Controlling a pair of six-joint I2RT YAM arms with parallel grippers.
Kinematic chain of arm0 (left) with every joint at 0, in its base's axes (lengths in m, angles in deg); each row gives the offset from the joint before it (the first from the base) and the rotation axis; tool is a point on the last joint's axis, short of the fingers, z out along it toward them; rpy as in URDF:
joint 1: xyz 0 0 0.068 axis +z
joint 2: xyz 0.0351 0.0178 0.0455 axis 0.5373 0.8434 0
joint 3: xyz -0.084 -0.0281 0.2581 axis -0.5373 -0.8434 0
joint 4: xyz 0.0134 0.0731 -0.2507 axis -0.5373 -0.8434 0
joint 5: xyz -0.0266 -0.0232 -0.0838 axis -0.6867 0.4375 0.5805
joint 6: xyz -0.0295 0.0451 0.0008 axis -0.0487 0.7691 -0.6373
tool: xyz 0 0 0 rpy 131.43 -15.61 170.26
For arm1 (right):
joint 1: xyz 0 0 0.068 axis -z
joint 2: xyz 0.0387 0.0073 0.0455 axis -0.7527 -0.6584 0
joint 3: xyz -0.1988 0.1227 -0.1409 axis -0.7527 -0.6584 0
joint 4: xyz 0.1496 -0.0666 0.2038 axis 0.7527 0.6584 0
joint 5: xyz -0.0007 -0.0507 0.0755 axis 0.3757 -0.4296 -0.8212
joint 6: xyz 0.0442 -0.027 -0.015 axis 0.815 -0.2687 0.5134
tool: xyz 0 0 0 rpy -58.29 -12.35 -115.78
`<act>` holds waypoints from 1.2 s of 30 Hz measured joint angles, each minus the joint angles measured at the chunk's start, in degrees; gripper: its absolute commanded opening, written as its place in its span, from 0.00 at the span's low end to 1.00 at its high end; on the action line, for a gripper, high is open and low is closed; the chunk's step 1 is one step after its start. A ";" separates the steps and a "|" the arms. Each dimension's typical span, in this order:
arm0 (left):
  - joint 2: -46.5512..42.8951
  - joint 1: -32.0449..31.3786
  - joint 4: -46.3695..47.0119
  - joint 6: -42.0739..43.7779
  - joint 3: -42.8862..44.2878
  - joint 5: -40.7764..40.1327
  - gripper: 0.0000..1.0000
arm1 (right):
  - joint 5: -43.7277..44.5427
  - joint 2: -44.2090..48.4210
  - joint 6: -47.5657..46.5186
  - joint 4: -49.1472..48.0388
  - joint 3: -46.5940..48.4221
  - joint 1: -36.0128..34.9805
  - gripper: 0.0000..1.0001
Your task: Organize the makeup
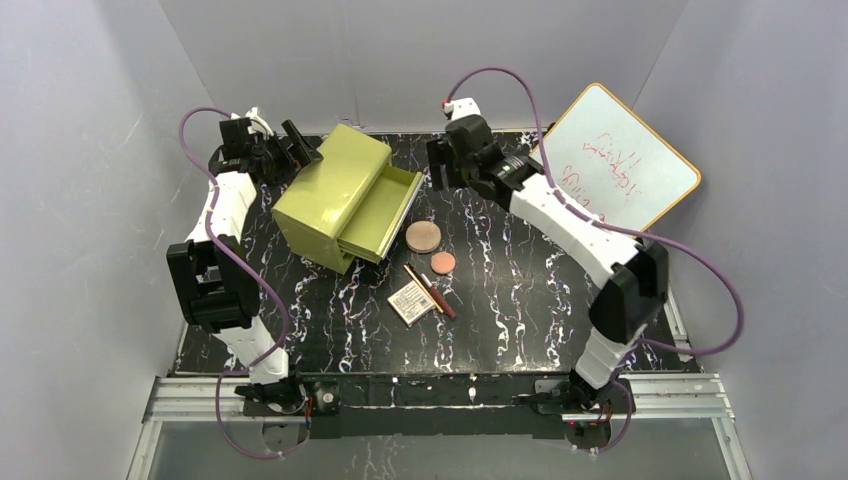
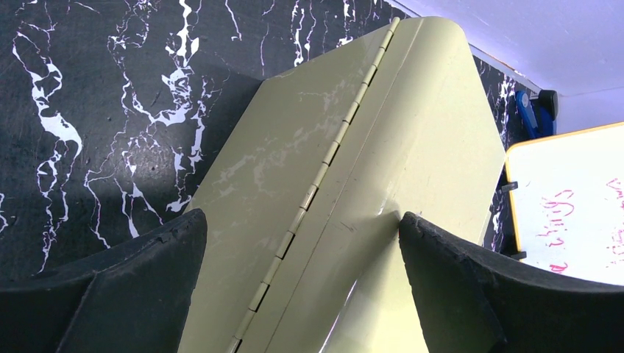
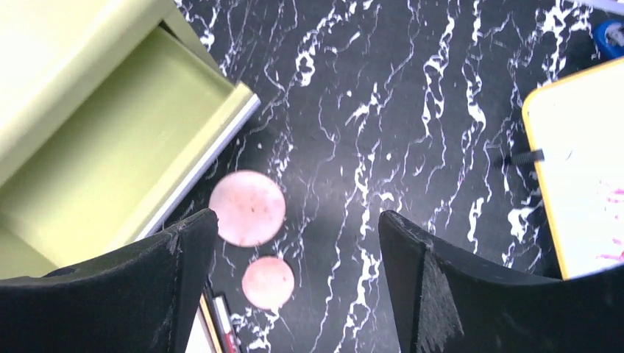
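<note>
My right gripper (image 3: 298, 217) wide open above big disc (image 3: 246, 208), center-left of frame; small disc (image 3: 268, 282) just below. Likely light, rigid, slick, flat; pinch across rim. Left gripper (image 2: 303, 217) straddles box (image 2: 353, 132); not clamped.

Robot lab test cell. Plain pale-grey panel walls (image 1: 80, 200) box in a black, white-veined marble-pattern tabletop (image 1: 520, 300). White-and-black robot arms (image 1: 570, 215) sit on a silver aluminium extrusion rail (image 1: 190, 400), with looped purple cables (image 1: 495, 69) and an orange-framed whiteboard (image 1: 620, 160).
</note>
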 measured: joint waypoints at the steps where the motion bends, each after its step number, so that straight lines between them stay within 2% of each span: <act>1: 0.00 0.02 0.02 0.00 -0.02 0.02 0.99 | -0.07 1.77 0.17 -0.39 -2.27 0.02 0.83; 3: 0.00 0.07 0.02 0.00 -0.02 0.09 0.99 | -0.68 5.51 0.50 -2.32 -8.61 0.09 0.78; 6: 0.00 0.15 0.00 0.00 -0.02 0.24 0.99 | -2.10 7.17 0.92 -4.37 -16.44 0.37 0.57; 7: -0.02 0.20 -0.02 0.00 -0.02 0.31 0.99 | -2.93 6.84 1.09 -4.81 -18.62 0.46 0.55; 14: 0.00 0.52 -0.09 -0.02 -0.07 0.72 0.99 | -8.98 2.78 3.19 -9.38 -25.75 2.60 0.48; 28: -0.31 1.70 0.31 -0.11 -0.76 2.21 0.99 | -18.05 -12.48 5.01 -18.91 -20.44 5.16 0.47; 36: -0.31 2.60 0.37 -0.26 -1.01 3.39 0.99 | -19.89 -16.22 5.73 -19.78 -18.95 5.22 0.46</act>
